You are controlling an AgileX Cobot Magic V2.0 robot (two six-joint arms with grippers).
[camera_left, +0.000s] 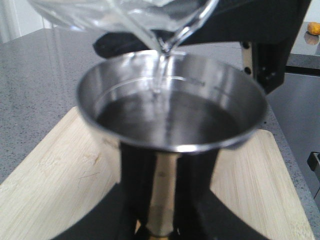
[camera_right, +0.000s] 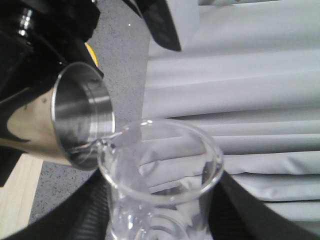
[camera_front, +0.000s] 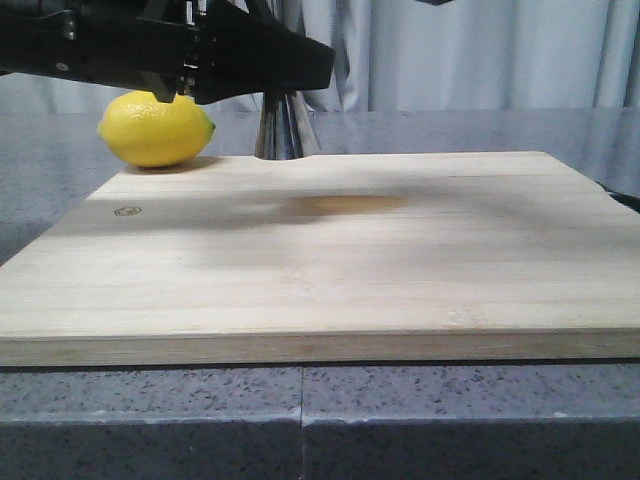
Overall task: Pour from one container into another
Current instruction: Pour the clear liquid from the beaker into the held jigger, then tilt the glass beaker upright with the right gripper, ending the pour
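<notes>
The clear glass beaker (camera_right: 160, 170) is tipped over, its pouring lip set just above the rim of the shiny steel jigger (camera_left: 172, 107). A thin clear stream is seen falling from the lip into the jigger's upper cup, where liquid is already pooled.

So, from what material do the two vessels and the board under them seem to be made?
The jigger looks like polished steel: mirror-like wall, bright rim. The beaker looks like clear glass: the curtain shows through it. The cutting board looks like pale, matte wood, perhaps bamboo, judging by its long grain strips.
</notes>
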